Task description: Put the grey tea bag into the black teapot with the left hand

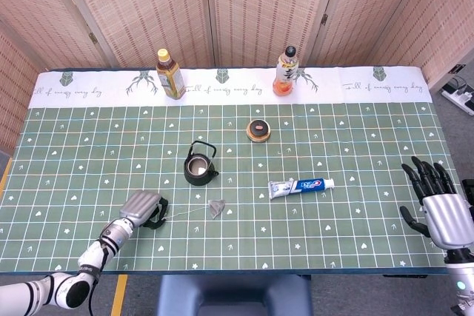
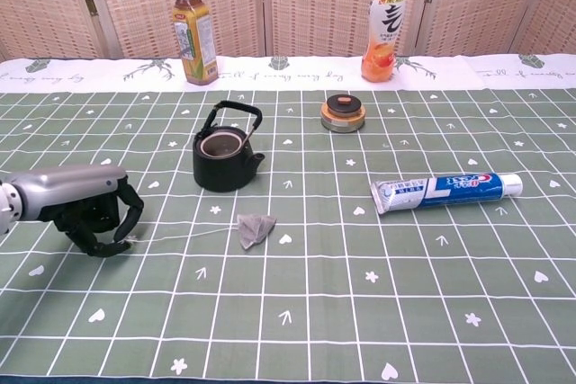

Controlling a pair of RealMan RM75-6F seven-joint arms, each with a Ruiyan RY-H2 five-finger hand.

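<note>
- Two drink bottles: one with yellow cap point(image 2: 193, 30), one with black cap point(image 2: 382, 27)
- One black teapot point(image 2: 224, 149)
- One grey tea bag point(image 2: 255, 229)
- One round teapot lid point(image 2: 343, 114)
- One toothpaste tube point(image 2: 445, 191)
- Two hands: left hand point(image 2: 83, 209), right hand point(image 1: 438, 203)

The desk point(image 2: 360, 330) wears a green cloth with a white grid, small hearts and arrows, and a white band at 12 o'clock. The teapot point(image 2: 224, 152) is black, the tea bag point(image 2: 255, 229) grey. The toothpaste tube point(image 2: 447, 190) is blue and white. The left hand point(image 2: 81, 207) is silver with black fingers point(image 2: 126, 218).
</note>
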